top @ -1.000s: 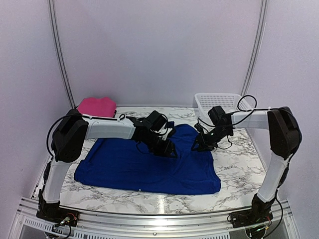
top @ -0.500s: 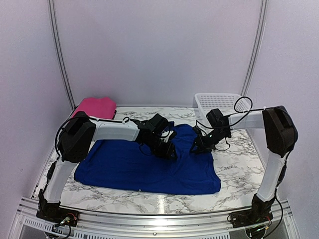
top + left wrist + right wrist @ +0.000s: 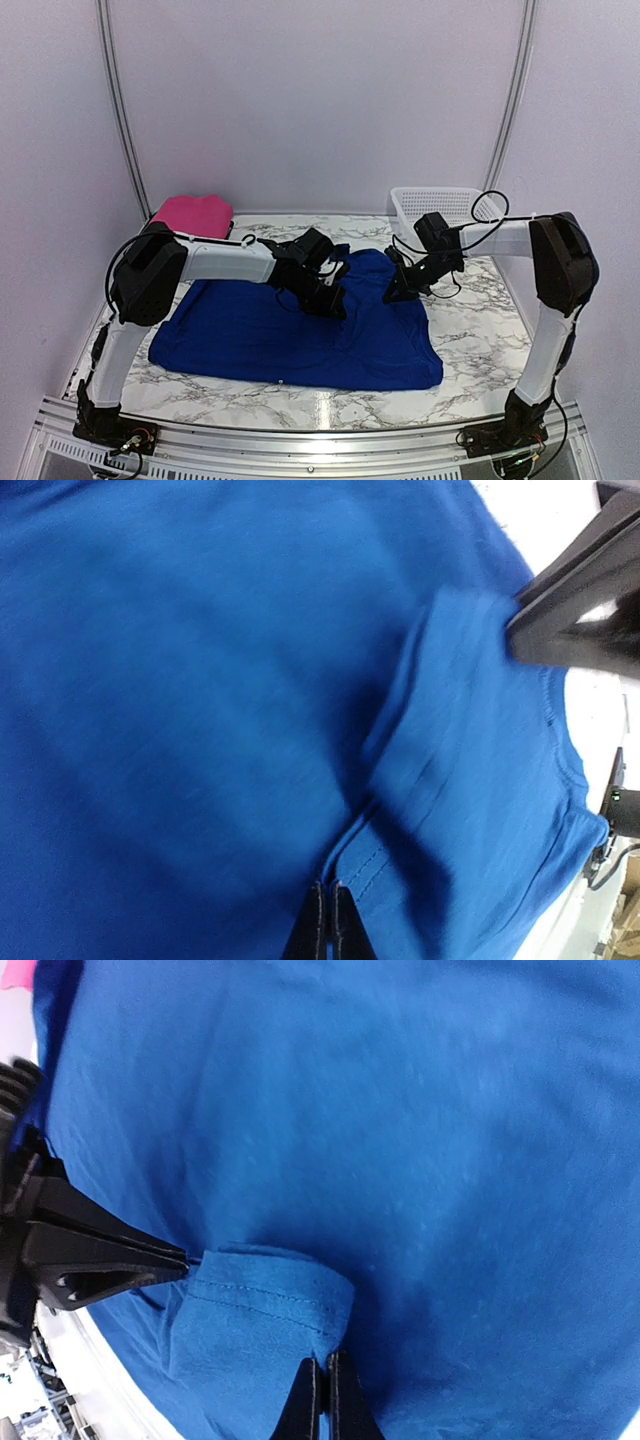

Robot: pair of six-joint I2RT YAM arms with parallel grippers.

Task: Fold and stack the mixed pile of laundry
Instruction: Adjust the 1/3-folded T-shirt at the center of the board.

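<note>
The royal blue garment (image 3: 300, 335) lies spread over the marble table, filling both wrist views (image 3: 200, 680) (image 3: 450, 1110). Its folded-back sleeve with a stitched hem (image 3: 265, 1305) sits near the garment's upper middle. My left gripper (image 3: 338, 305) is shut on one corner of that hem (image 3: 328, 885), cloth pinched between the fingertips. My right gripper (image 3: 392, 292) is shut on the opposite corner (image 3: 326, 1358). Each wrist view shows the other gripper's dark fingers (image 3: 580, 610) (image 3: 100, 1260) at the sleeve's far end. The magenta-pink garment (image 3: 193, 213) lies folded at the back left.
A white mesh basket (image 3: 440, 203) stands at the back right, just behind the right arm. Bare marble table (image 3: 480, 330) shows right of the blue cloth and along the near edge. Pale walls enclose the table on three sides.
Both grippers have shut on the blue garment's sleeve hem; a second ago their jaws stood partly open over it. The arms have hardly shifted.
</note>
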